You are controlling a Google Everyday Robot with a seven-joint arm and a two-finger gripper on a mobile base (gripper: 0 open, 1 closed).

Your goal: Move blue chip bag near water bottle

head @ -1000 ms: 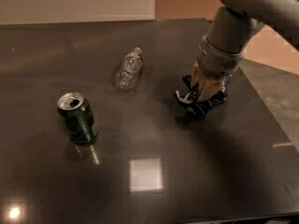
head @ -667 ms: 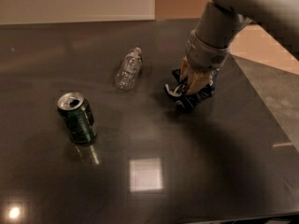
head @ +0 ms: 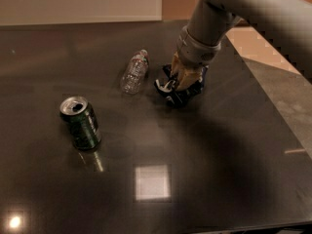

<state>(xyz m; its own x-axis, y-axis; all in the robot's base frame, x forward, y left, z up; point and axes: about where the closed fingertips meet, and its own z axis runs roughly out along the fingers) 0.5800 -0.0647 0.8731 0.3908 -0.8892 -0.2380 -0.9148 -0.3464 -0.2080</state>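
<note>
The water bottle (head: 134,72) lies on its side on the dark table (head: 204,169), cap pointing away. My gripper (head: 181,86) comes down from the upper right and is shut on the blue chip bag (head: 184,92), a crumpled navy bag held at the table surface. The bag sits a short way to the right of the bottle, with a small gap between them. The fingers cover the middle of the bag.
A green soda can (head: 81,123) stands upright at the left, in front of the bottle. The table's right edge (head: 273,106) runs diagonally beside a paler floor. A bright light reflection (head: 152,182) shows on the tabletop near the front.
My gripper has moved left with the blue chip bag in it, bringing the bag closer to the water bottle. The bottle and can have not moved.
</note>
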